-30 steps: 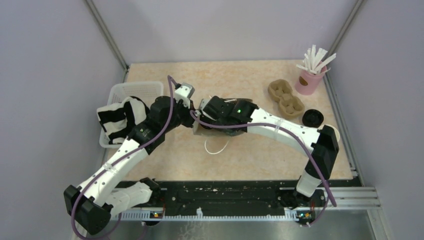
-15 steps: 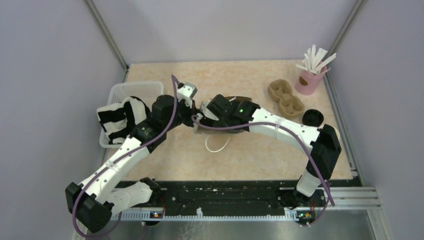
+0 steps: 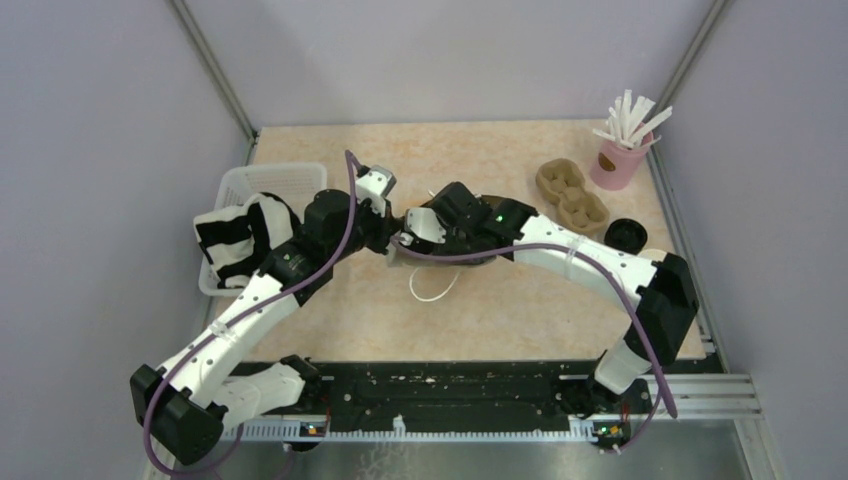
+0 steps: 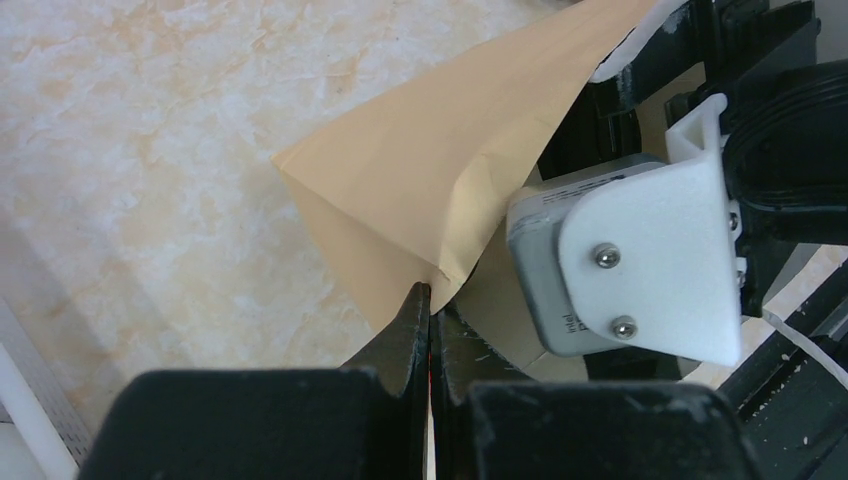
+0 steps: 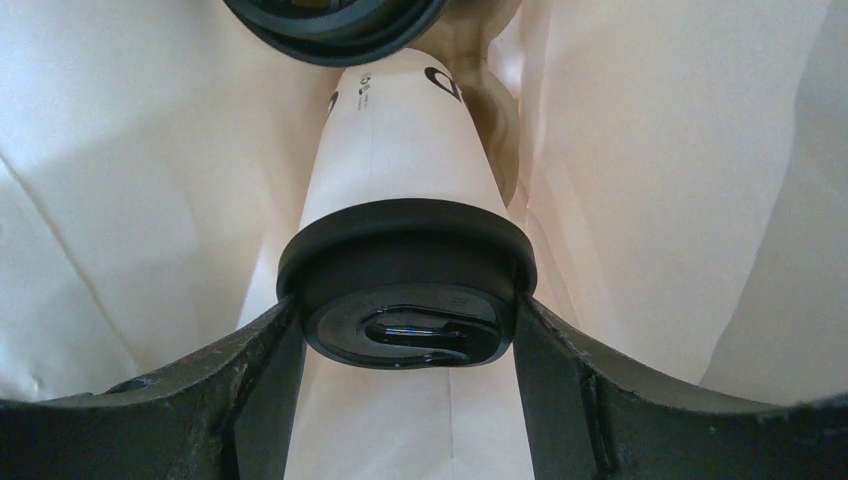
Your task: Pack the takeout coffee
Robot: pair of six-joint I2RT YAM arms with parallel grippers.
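The brown paper bag (image 4: 430, 180) stands open at the table's middle, mostly hidden under both arms in the top view (image 3: 397, 260). My left gripper (image 4: 430, 292) is shut on the bag's edge near its mouth. My right gripper (image 5: 405, 312) reaches inside the bag and is shut on a takeout coffee cup (image 5: 400, 160), its fingers pressing both sides of the black lid (image 5: 405, 250). A second black-lidded cup (image 5: 330, 20) lies deeper in the bag, just beyond the held one.
A white basket (image 3: 290, 172) with a striped cloth (image 3: 235, 235) stands at the left. A pulp cup carrier (image 3: 572, 195), a pink cup of straws (image 3: 618, 155) and a loose black lid (image 3: 625, 235) are at the right. The bag's white handle loop (image 3: 432, 292) lies in front.
My right wrist has shifted a little right and back at the bag's mouth, and its elbow has swung outward to the right. The left gripper keeps its hold on the bag.
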